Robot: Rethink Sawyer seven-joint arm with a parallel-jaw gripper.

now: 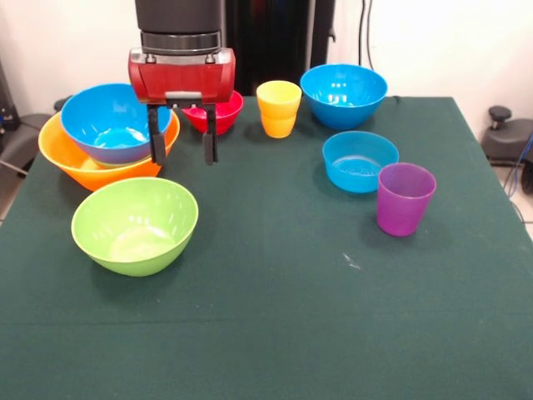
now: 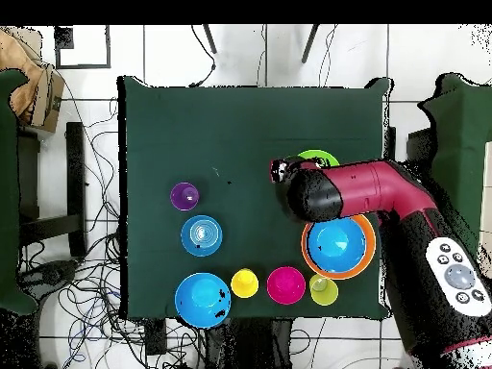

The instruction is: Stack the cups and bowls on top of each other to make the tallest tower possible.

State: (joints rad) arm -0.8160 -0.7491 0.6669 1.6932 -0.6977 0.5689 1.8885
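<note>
Tower barely begun: large blue bowl (image 1: pixel 115 122) nested in orange-yellow bowl (image 1: pixel 79 167) upper left w/ pincer (image 1: pixel 182 146) wide & empty beside it; lime green bowl (image 1: pixel 135 223), yellow cup (image 1: pixel 278 108), purple cup (image 1: pixel 405 198), other bowls loose on surface (image 1: pixel 275 308)

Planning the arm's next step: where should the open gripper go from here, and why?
Probably down toward the lime green bowl. The gripper hangs open and empty, and that bowl sits alone beside the orange bowl, which already holds a blue bowl.
</note>
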